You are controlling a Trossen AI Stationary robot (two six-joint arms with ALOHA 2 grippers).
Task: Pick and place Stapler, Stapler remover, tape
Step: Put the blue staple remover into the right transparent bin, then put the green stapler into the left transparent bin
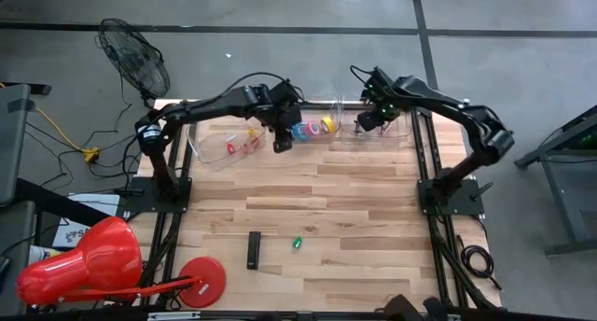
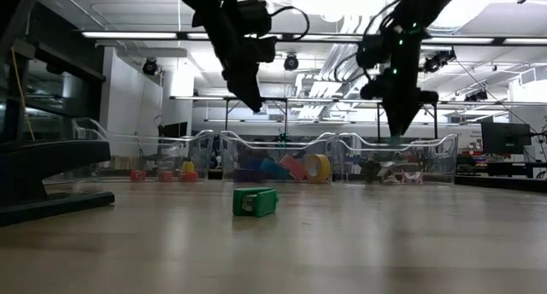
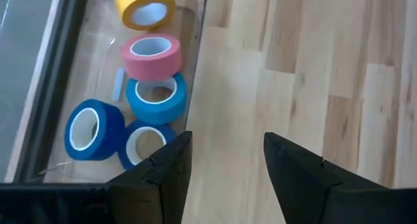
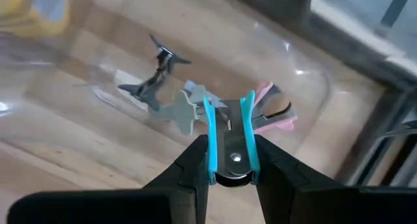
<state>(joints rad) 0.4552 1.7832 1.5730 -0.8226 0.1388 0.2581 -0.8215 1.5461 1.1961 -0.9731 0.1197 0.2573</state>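
Staple remover: one with turquoise grips (image 4: 229,142), pinched between the fingers of the right end effector (image 4: 229,175), its long axis running along the fingers and its claws pointing away from the wrist, over the clear right tray (image 1: 403,130) at the far edge of the counter (image 1: 373,218).
Removers in that tray: three more lie below, one dark (image 4: 155,81), one grey (image 4: 184,110), one pink (image 4: 277,113).
Tape: five rolls in the clear middle tray (image 3: 39,113): one yellow (image 3: 144,6), one pink (image 3: 151,55), three blue (image 3: 156,97), (image 3: 93,127), (image 3: 146,142), lined up along the tray.
Left end effector: (image 3: 225,175) fingers spread, holding nothing, above the counter just beside the tape tray.
Stapler: one, black (image 1: 254,250), lying on the near part of the counter, long axis running near to far.
Small green object: one (image 2: 255,202), beside the stapler, kind unclear.
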